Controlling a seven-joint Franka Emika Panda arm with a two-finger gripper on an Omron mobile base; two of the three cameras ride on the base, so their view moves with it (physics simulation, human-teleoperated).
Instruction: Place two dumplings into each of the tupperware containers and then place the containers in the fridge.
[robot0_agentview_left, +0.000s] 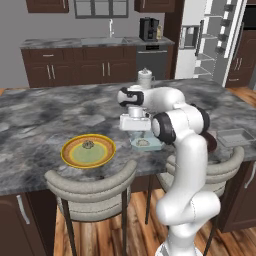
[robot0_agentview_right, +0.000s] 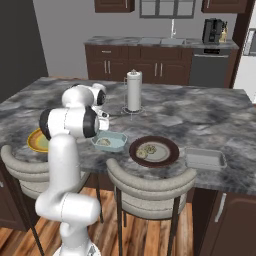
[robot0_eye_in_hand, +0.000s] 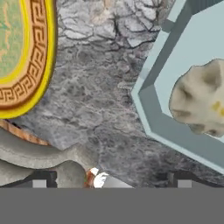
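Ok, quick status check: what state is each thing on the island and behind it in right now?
Blue-teal container: upright, one dumpling inside.
Clear container: upright, looks empty.
Yellow plate: one dumpling on it.
Dark brown plate: two dumplings on it.
Fridge: door open.
Gripper: open, holding nothing, between yellow plate and blue-teal container.
Paper towel roll: upright.

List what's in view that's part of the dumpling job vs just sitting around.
Job: dumplings, one in the blue tray, one on the yellow plate, two on the brown plate; clear tray; fridge, door open.

Clutter: paper towel roll, coffee machine, chairs.
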